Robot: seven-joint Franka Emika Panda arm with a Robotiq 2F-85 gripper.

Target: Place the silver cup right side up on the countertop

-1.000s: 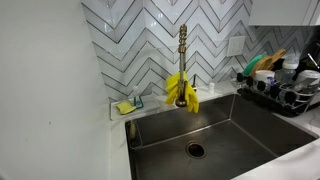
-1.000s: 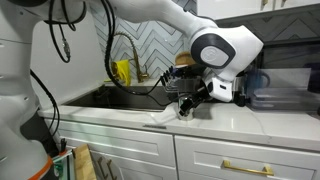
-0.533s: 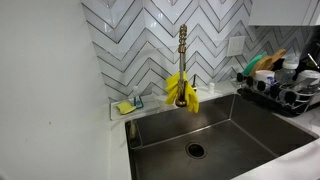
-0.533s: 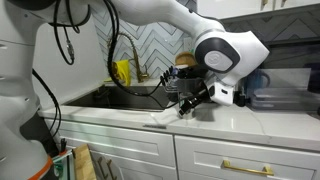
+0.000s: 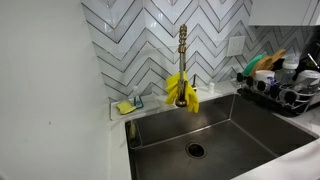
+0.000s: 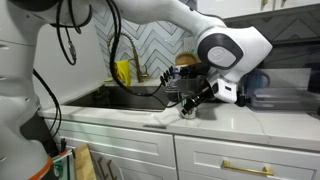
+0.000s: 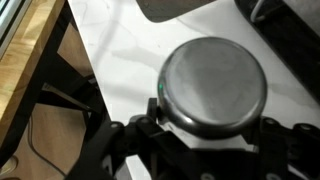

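Note:
The silver cup (image 7: 215, 85) fills the middle of the wrist view, its flat closed end facing the camera. It is over the pale countertop (image 7: 120, 50). My gripper (image 7: 212, 128) is shut on the cup, with a black finger pressed against each side of its wall. In an exterior view the gripper (image 6: 189, 106) reaches down and left from the white wrist. It holds the small cup (image 6: 186, 110) just over the countertop (image 6: 235, 120), to the right of the sink.
The steel sink (image 5: 215, 135) has a brass faucet (image 5: 182, 50) with yellow gloves (image 5: 182, 92) draped on it. A black dish rack (image 5: 280, 90) full of dishes stands at its far end. A dark appliance (image 6: 285, 90) sits on the counter beyond the gripper.
The jaws have closed onto the silver cup. The wrist has shifted slightly to the right in the exterior view, and the sink area is unchanged.

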